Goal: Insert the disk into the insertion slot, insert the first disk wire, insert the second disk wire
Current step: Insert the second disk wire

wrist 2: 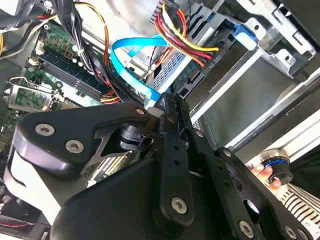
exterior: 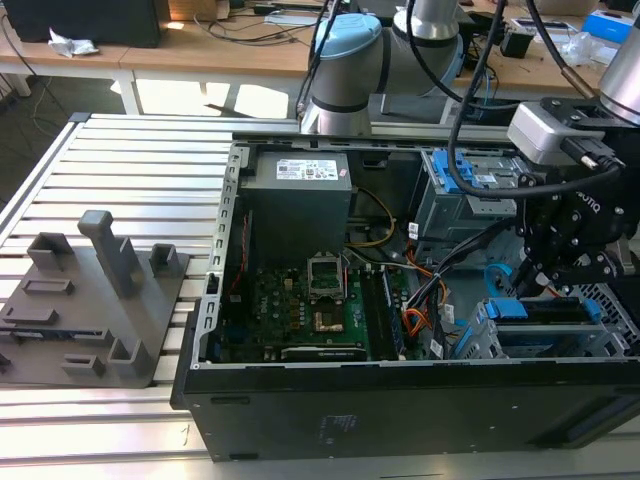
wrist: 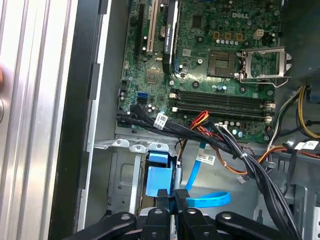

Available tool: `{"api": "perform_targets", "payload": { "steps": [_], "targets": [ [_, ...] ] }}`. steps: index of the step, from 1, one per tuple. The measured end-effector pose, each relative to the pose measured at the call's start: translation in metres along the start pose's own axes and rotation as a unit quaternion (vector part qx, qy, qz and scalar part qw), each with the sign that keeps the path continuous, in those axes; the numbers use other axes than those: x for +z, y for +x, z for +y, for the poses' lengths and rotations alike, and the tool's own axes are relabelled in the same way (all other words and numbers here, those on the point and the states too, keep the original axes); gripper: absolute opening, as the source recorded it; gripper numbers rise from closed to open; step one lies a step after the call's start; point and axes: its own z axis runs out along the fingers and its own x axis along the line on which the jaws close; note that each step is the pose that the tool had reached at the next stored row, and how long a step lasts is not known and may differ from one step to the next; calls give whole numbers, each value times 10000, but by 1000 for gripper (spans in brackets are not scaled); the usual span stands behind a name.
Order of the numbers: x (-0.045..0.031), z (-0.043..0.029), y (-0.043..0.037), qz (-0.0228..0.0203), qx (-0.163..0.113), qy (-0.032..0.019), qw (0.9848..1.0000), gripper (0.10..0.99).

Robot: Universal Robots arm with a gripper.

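Gripper (wrist: 171,196) at the drive cage — fingers clenched.
We see the second disk wire (wrist: 200,187) looping just beside the fingertips (wrist 2: 167,102); whether they pinch it, we cannot tell.

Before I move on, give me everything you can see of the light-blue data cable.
The light-blue data cable is a thin, flat, glossy plastic ribbon. In the first wrist view it runs down from near the black wire bundle, then loops sideways over the grey case floor beside the gripper. In the second wrist view it arches and drops to the closed jaws, which appear to pinch its end; its plug is hidden.
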Motion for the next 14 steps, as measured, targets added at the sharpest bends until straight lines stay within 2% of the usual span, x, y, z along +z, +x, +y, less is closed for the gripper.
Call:
{"api": "perform_targets", "payload": {
  "steps": [2, 10, 14],
  "targets": [
    [-1, -66, 6, -2, 20, -2, 10000, 161],
    [31, -83, 5, -34, 468, -29, 9989, 161],
    [31, -195, 29, -39, 501, -40, 9987, 161]
  ]
}}
